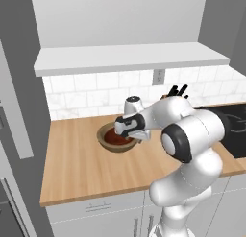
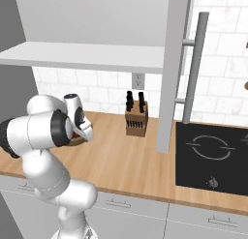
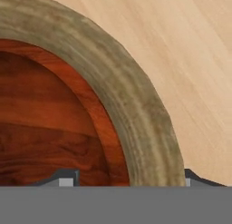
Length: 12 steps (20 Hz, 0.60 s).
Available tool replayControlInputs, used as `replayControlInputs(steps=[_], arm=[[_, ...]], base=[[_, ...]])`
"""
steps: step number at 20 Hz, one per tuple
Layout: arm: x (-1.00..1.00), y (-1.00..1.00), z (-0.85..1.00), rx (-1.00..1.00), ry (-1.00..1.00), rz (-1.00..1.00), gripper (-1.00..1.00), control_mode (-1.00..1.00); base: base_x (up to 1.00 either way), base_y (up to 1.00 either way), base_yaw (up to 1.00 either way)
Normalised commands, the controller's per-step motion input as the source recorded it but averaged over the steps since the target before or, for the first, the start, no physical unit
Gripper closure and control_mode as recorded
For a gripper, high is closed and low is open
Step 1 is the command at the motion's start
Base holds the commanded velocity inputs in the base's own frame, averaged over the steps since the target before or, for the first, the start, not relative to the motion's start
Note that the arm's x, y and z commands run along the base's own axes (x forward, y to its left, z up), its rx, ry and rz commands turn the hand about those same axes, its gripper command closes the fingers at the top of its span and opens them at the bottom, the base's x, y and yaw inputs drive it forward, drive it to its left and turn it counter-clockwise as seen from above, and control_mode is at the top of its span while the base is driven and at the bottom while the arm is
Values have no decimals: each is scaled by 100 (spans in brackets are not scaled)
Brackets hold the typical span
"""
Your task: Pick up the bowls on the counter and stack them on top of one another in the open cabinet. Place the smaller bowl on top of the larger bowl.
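Pincer (image 3: 127, 181) fingers straddle the larger bowl's (image 3: 136, 100) thick, matte tan rim, glossy smaller bowl (image 3: 45, 123) nested inside.

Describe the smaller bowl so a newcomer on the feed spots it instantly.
On the honey-coloured counter, below the white cabinet shelf, sits a wide pale tan bowl. The smaller bowl is nested inside it, just under the gripper: glossy dark reddish-brown wood grain against the dull tan rim.

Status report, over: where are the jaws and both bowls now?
Gripper open, jaws astride the thick rim of the wide pale tan wooden bowl. Glossy dark reddish-brown wooden bowl nested inside it, both on the honey wooden counter. Nothing in the way.
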Motion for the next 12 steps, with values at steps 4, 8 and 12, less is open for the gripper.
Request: replayControlInputs(steps=[4,8,12], arm=[[-80,-27,18,2,-4,0,100,-100],[-97,-41,52,8,-13,0,100,-100],[-87,-32,94,7,-9,0,100,-100]], base=[[0,0,0],[0,0,0],[0,0,0]])
